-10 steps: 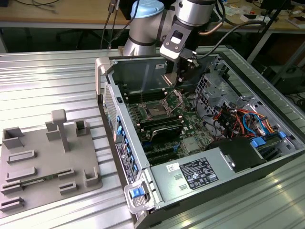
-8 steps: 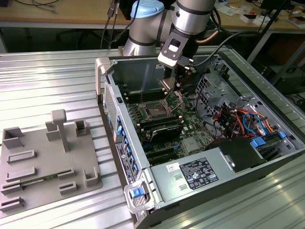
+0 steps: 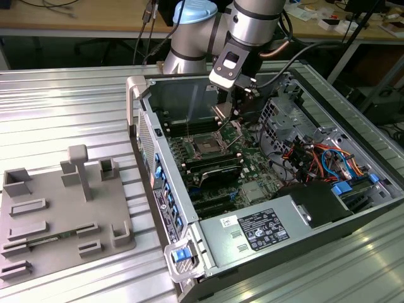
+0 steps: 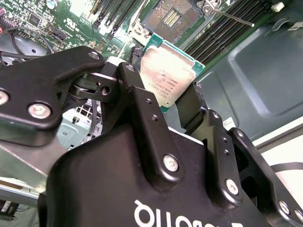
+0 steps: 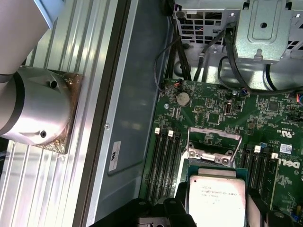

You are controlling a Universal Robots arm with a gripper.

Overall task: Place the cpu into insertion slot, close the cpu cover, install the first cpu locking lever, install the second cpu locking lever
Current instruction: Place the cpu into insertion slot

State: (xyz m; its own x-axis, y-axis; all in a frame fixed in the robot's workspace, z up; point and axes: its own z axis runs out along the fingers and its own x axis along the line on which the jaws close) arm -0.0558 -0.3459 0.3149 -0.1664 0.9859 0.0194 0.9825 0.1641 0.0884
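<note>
My gripper [image 4: 163, 90] is shut on the cpu [image 4: 168, 75], a flat square chip with a silver top and green edge, pinched at two opposite sides by the black fingers [image 4: 137, 94]. The chip hangs tilted above the motherboard, apart from the insertion slot [image 4: 171, 18], a dark square recess with a silvery rim that lies uncovered. In the first wrist view the cpu [image 5: 217, 198] sits between the fingers just beside the raised cpu cover [image 5: 191, 142], a thin silvery frame. A thin locking lever [image 4: 232, 18] sticks up free. In the exterior view the gripper [image 3: 232, 118] hovers over the insertion slot [image 3: 207, 146].
Long black memory slots [image 5: 163, 165] flank the socket. Drive cage and coloured cables [image 3: 315, 158] fill the case's right side, with the power supply [image 3: 259, 230] at the front. The case wall [image 3: 151, 145] and a grey fixture plate [image 3: 63, 214] lie to the exterior view's left.
</note>
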